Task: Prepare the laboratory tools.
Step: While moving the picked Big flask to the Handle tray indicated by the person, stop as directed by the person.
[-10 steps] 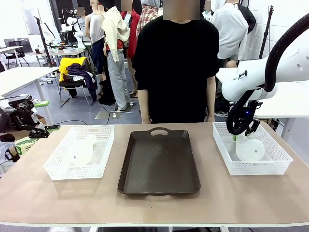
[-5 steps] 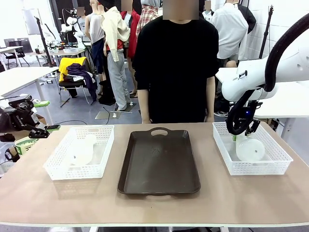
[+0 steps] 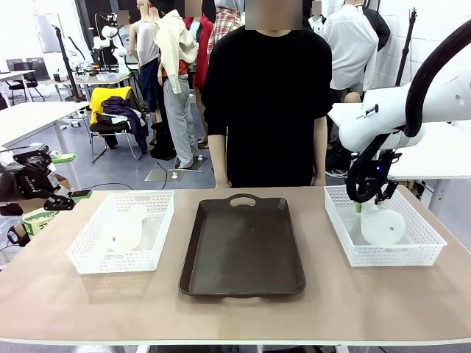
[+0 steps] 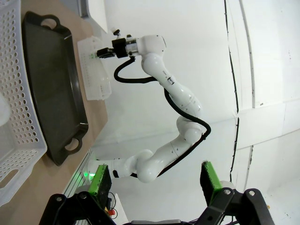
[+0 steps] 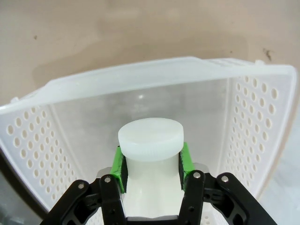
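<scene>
- Green-padded, the right gripper [image 5: 151, 164] is clamped on the translucent flask [image 5: 150, 133], gripping the neck just under the cap, the one part narrow enough for its fingers to span.
- Around the gripper, the white mesh basket [image 5: 140, 75] walls the flask in, so it probably has to rise clear first.
- To its left, the dark tray [image 3: 243, 246] lies bare on the counter [image 3: 368, 301], likely the destination.
- Farthest away, the second flask [image 3: 125, 229] lies in the other basket [image 3: 87, 257]. The left gripper [image 4: 154, 183] gapes, holding nothing.

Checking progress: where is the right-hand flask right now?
Front view, right side: the conical flask is inside the white mesh basket, neck clamped by the right end effector.
</scene>
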Controlling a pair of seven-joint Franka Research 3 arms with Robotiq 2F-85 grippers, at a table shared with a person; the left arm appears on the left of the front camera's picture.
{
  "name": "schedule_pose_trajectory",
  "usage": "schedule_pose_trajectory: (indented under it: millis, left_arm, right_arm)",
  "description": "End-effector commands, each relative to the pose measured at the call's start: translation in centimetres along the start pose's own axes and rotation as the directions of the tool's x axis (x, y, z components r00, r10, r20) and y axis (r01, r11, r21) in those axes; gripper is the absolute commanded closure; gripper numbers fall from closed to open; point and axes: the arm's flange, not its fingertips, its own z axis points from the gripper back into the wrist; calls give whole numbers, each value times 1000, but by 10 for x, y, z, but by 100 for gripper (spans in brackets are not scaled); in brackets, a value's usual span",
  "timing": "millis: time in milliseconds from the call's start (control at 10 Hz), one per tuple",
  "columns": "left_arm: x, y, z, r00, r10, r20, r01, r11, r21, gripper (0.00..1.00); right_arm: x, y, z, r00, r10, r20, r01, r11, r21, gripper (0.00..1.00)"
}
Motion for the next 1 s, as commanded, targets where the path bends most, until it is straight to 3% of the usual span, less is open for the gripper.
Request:
schedule_pose_trajectory:
  millis: [0,100,300,500,600,900]
  left_arm:
    - [0,-2,1,1000,-7,1,7,1000,-1,0]
    - [0,-2,1,1000,-7,1,7,1000,-1,0]
    - [0,-2,1,1000,-7,1,7,1000,-1,0]
    - [0,-2,1,1000,-7,1,7,1000,-1,0]
    - [0,-2,1,1000,-7,1,7,1000,-1,0]
    - [0,-2,1,1000,-7,1,7,1000,-1,0]
  right_arm:
    - [-7,-11,45,1000,-31,3,31,999,-25,100]
    - [-13,-18,66,999,-32,10,32,999,-18,100]
    - [-25,-33,100,999,-8,-53,9,1000,21,100]
    - [-41,-47,123,1000,13,-21,-12,999,38,100]
    - [-34,-36,109,999,-21,-25,20,1000,-9,100]
    - [-34,-36,109,999,-21,-25,20,1000,-9,100]
